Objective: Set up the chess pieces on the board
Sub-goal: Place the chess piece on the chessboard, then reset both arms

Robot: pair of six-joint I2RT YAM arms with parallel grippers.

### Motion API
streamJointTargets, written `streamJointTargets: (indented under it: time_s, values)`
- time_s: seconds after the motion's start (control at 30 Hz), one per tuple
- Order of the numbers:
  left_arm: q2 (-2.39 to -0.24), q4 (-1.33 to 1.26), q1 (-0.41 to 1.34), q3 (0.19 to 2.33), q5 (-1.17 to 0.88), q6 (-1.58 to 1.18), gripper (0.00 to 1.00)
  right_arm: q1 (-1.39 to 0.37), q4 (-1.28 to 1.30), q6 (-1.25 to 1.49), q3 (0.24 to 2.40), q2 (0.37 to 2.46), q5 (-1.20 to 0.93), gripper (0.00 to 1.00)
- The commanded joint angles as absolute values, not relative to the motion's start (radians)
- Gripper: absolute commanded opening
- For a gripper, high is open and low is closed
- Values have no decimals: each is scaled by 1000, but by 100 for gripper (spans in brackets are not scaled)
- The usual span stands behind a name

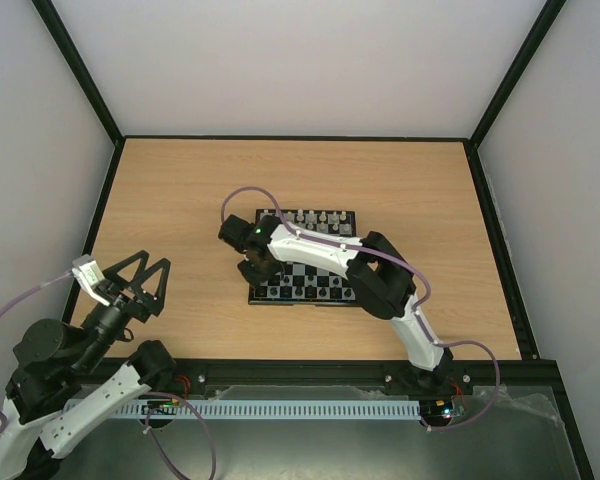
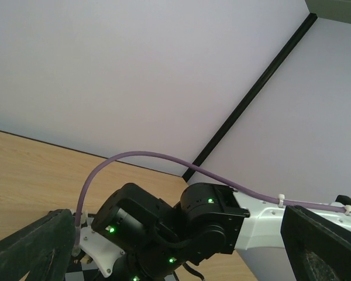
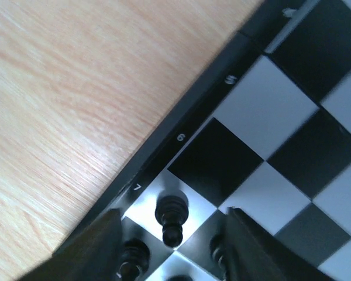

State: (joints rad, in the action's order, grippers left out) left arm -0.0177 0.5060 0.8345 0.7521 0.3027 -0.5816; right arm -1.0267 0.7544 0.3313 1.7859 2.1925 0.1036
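**Board, black border, right wrist view.** White rank numerals are printed along the edge and are seen tilted.
- Numeral 7 is read beside the light square on which a black pawn stands.
- Numeral 6 is read beside the adjoining dark square.
- A further white mark is seen next along the border. It is too blurred to be read with certainty.

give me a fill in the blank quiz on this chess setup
The black pawn between the fingers of the right tool stands by rank number ____.
The left tool, off the chessboard, has its jaws ____.
Seen from the arms, the white pieces line the chessboard's ____ edge.
Missing: 7; open; far
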Motion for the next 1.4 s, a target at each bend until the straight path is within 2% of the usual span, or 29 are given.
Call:
streamJointTargets:
  time_s: [0.0,0.1,0.13,0.3,0.43,0.6,0.7,0.87,0.93,1.07,1.17,1.23,1.37]
  values:
    - [-35,474,827,748,292,-561,99,-1022,768,335,1766,2068,134,61]
    - [-40,476,828,748,296,-562,99,-1022,747,344,1723,1968,165,95]
    - [-45,477,828,748,298,-564,99,-1022,739,347,1702,1934,176,99]
    - [-112,478,827,748,308,-578,99,-1021,659,380,1543,1712,306,99]
    - [-249,460,828,752,295,-622,99,-995,572,385,1381,1521,418,99]
    - [-439,331,827,710,256,-681,99,-902,618,380,1269,1396,611,99]
    - [-494,203,828,654,260,-678,99,-801,609,427,1218,1330,609,99]
    - [-611,181,825,651,448,-652,99,-607,337,385,981,1106,374,99]
    - [-628,125,820,614,515,-610,99,-508,276,344,923,1080,382,99]
    - [-690,39,705,576,570,-529,99,-336,156,353,856,1117,339,99]
    - [-748,-78,525,536,479,-471,99,-268,23,360,780,1143,488,99]
    - [-788,-157,431,502,458,-442,99,-218,-102,387,693,1137,502,99]
    - [-852,-369,301,404,395,-337,99,-201,-378,352,521,1174,633,99]
